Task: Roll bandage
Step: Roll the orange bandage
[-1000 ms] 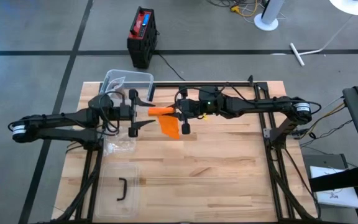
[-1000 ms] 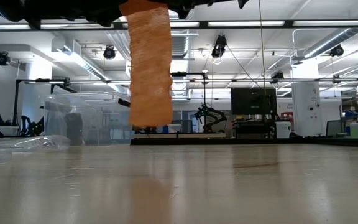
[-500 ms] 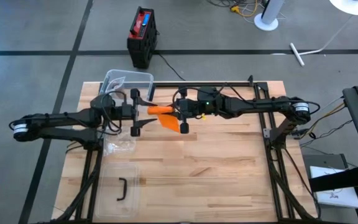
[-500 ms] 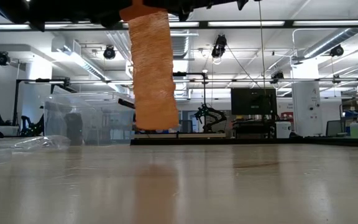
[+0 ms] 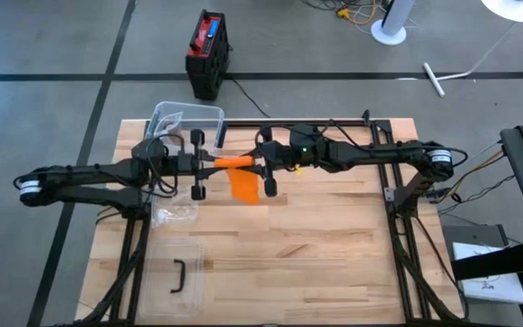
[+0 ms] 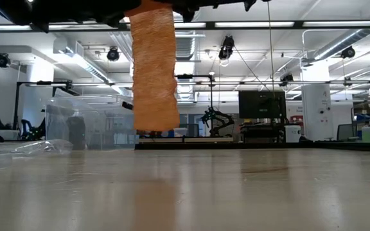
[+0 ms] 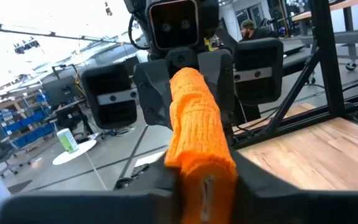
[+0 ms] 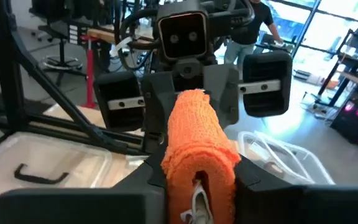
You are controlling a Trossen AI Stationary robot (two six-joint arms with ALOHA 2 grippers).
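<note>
Wooden table (image 5: 316, 245), both end effectors, left (image 5: 209, 163) and right (image 5: 260, 164), clamped on orange bandage (image 5: 243, 178), tail hanging.

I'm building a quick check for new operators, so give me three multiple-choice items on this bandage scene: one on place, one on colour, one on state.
1. Where is the bandage?
A. Flat on the table
B. Held up between the two grippers
C. Inside the clear bin

2. What colour is the bandage?
A. White
B. Blue
C. Orange

3. How does the bandage's loose tail hang?
A. Above the table, clear of it
B. Bunched on the wood
C. Wrapped round an arm

Key:
1 B: the left gripper and the right gripper face each other, each shut on one end of the roll.
2 C: every view shows it orange.
3 A: the low view shows a gap under its lower edge.
</note>
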